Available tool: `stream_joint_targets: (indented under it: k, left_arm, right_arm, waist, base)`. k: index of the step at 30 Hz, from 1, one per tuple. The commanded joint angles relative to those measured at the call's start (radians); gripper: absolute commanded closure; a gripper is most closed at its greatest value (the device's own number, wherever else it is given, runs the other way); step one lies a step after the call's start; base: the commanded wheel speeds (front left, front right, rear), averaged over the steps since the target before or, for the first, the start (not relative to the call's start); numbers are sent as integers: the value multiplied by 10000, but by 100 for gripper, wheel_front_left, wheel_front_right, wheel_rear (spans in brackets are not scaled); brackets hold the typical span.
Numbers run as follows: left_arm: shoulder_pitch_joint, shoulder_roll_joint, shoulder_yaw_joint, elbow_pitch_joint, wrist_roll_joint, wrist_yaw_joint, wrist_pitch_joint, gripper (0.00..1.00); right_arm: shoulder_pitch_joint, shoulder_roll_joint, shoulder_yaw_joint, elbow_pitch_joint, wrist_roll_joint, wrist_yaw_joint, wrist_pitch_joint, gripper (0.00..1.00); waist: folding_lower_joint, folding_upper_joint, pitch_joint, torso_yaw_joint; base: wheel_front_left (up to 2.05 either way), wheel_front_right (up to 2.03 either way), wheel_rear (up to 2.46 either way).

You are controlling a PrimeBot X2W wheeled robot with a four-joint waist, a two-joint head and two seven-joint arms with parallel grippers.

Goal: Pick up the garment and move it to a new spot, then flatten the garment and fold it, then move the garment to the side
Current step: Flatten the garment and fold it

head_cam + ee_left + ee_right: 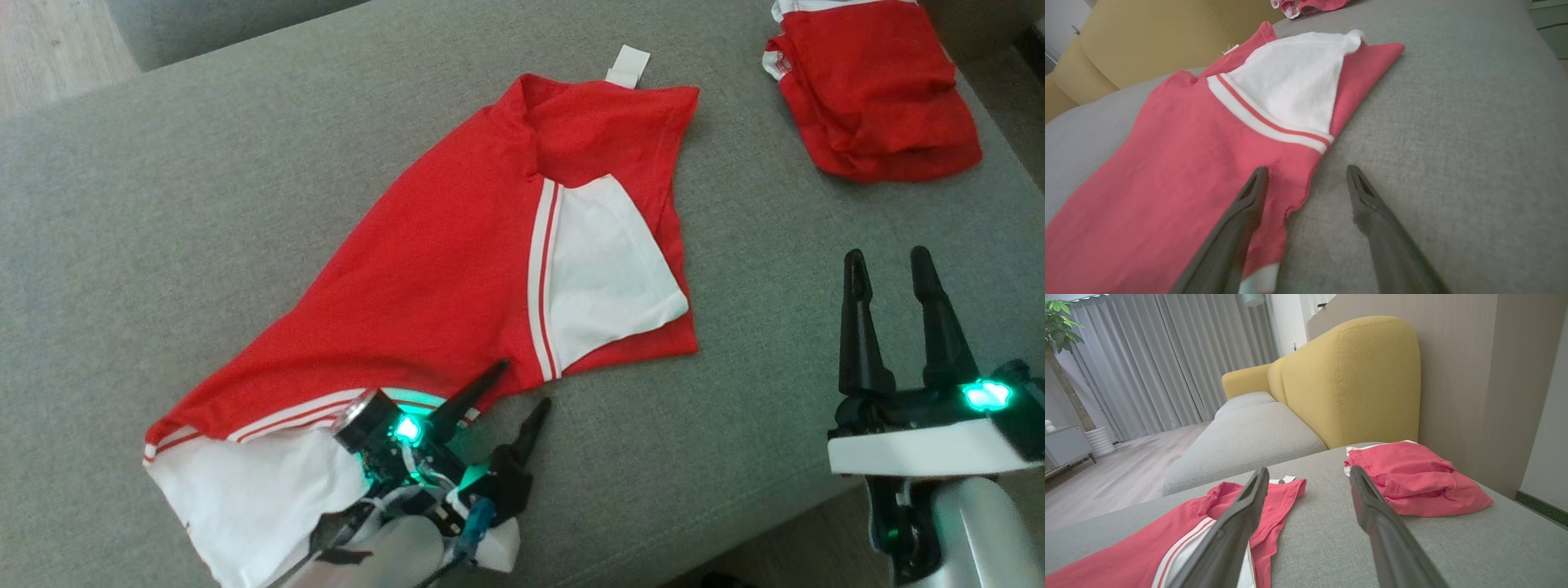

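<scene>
**Red garment spread on a grey sofa cushion**

The left pincer is released and empty at the garment's near edge. One finger is over the red cloth and the other over bare cushion. The right pincer, also released and empty, hovers well apart on the right. The garment, with white sleeves, lies mid-cushion. A folded red garment sits at the far right corner.

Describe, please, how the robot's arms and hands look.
The left hand and right hand each have two long, tapered black fingers, a green light, a white wrist block and a silvery forearm; the left shows exposed cables.
</scene>
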Motion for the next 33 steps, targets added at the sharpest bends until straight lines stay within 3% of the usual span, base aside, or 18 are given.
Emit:
stream_joint_targets:
  k: [1,6,22,23,24,27,33]
  left_arm:
    - [-140,610,309,67,87,196,147,0]
    - [-31,1206,418,-305,79,359,356,0]
    - [602,2241,179,-2662,-177,-100,1105,0]
    - [604,2284,150,-2818,-180,-140,1112,7]
    - [594,2327,105,-2952,-169,-195,1121,47]
    - [521,2409,-5,-3331,-124,-298,1128,100]
    - [440,2543,-118,-4164,-199,-524,1075,100]
  right_arm:
    - [-80,-24,159,-286,-58,-7,-38,0]
    - [-43,16,161,-324,-53,-7,-38,0]
    - [8,-7,104,-294,16,-7,-38,0]
    - [2,4,118,-285,23,-7,-38,0]
    - [-11,13,135,-280,24,-7,-38,0]
    - [-63,24,181,-258,26,-7,-38,0]
    - [-83,13,176,-192,31,-7,-38,0]
  waist:
    - [1,0,-21,19]
    - [1,0,-54,115]
    - [1,0,-32,371]
    - [1,0,-24,383]
    - [1,0,-12,388]
    - [1,0,5,399]
    - [1,0,-47,420]
  base:
    - [0,0,0]
    - [0,0,0]
    - [0,0,0]
    - [0,0,0]
    - [0,0,0]
    - [0,0,0]
    - [0,0,0]
